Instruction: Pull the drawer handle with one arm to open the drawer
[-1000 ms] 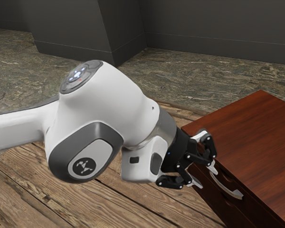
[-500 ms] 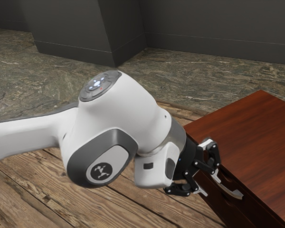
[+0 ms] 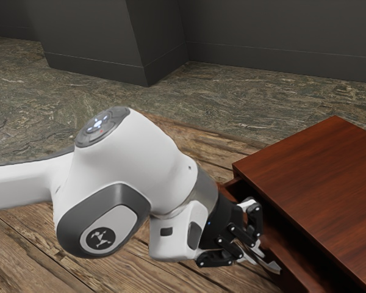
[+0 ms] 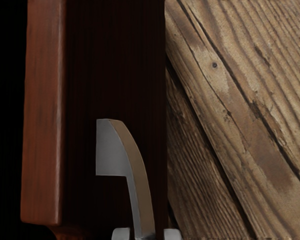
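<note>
The black two-finger gripper clasps the curved silver metal handle of the dark reddish wooden drawer, which stands partly out of its red-brown cabinet.

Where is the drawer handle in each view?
Exterior view: the handle sits low, right of centre, between the jaws, on the pulled-out drawer.
Wrist view: the handle is a silver curve against the dark drawer front.
Shared landmark: the planks beside the drawer.
</note>
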Robot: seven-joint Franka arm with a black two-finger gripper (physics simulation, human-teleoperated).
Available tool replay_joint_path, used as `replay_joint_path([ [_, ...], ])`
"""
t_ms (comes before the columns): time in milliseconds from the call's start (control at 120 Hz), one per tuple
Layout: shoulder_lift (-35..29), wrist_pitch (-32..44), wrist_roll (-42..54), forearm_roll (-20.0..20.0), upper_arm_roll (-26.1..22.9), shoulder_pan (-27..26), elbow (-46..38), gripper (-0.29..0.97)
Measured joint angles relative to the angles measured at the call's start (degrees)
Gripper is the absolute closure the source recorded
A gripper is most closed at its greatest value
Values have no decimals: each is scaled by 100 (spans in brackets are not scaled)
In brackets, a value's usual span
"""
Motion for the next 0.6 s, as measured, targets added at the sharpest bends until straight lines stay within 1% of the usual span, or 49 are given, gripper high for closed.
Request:
replay_joint_path([
  [92, -418, 12, -18, 167, 3, -8, -369, 74],
  [233, -827, 63, -40, 283, 4, -5, -806, 75],
  [392, -1385, 70, -61, 474, 5, 18, -1263, 74],
  [600, -1763, 85, -83, 531, -22, 56, -1637, 68],
])
